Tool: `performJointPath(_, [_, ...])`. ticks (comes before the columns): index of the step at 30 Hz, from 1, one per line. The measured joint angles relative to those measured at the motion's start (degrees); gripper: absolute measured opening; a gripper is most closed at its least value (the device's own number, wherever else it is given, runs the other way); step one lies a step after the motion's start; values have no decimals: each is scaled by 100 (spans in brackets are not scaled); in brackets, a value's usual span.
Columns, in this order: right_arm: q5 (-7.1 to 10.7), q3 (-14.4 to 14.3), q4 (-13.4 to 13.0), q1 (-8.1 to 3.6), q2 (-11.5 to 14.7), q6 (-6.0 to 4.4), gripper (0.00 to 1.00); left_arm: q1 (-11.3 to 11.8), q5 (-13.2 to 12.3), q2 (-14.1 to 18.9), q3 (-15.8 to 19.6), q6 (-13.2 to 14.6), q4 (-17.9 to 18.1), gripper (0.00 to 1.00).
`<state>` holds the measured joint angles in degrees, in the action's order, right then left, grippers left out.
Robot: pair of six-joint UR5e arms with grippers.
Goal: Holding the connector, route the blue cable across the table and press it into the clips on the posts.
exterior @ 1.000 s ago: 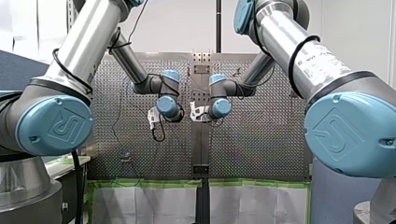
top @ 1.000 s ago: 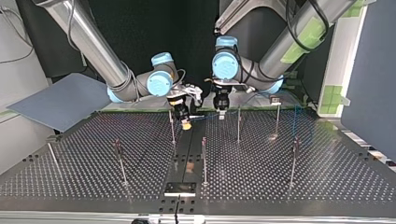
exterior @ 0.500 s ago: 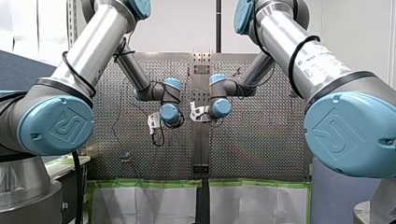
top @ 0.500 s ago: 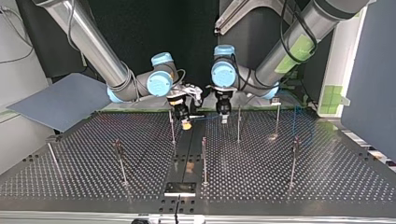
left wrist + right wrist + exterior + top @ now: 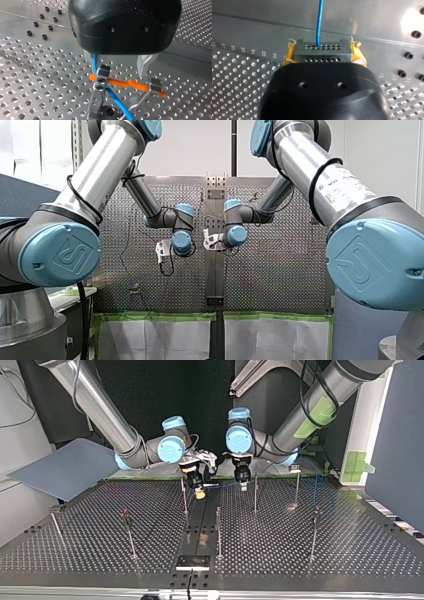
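Left gripper (image 5: 243,487) shifted away from connector (image 5: 322,51), toward post (image 5: 255,495) beyond. Right fingers (image 5: 357,51) clamp connector; left fingers (image 5: 144,65) apart, blue cable (image 5: 115,100) from connector passing one. Routing underway; next, press cable down at that post.

Front view behind, top view opposite, sharing perforated table (image 5: 350,550); wrist views close above it.

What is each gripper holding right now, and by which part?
My right gripper holds the grey connector by its two ends, between yellow pads. My left gripper grips nothing: its fingers stand apart, the blue cable passing between them.
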<state>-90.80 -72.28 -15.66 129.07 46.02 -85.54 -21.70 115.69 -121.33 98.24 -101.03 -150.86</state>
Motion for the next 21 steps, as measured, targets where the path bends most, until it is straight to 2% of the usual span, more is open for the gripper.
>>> performJointPath(7, [0, 6, 42, 16, 0, 6, 0, -13, 171, 6, 0, -26, -57, 0])
performJointPath(13, [-5, 35, 282, 24, 49, 47, 0, -41, 318, 165, 0, -132, -285, 0])
performJointPath(21, [-24, 39, 586, 50, 317, 45, 0, -132, 341, 531, 6, -177, -658, 0])
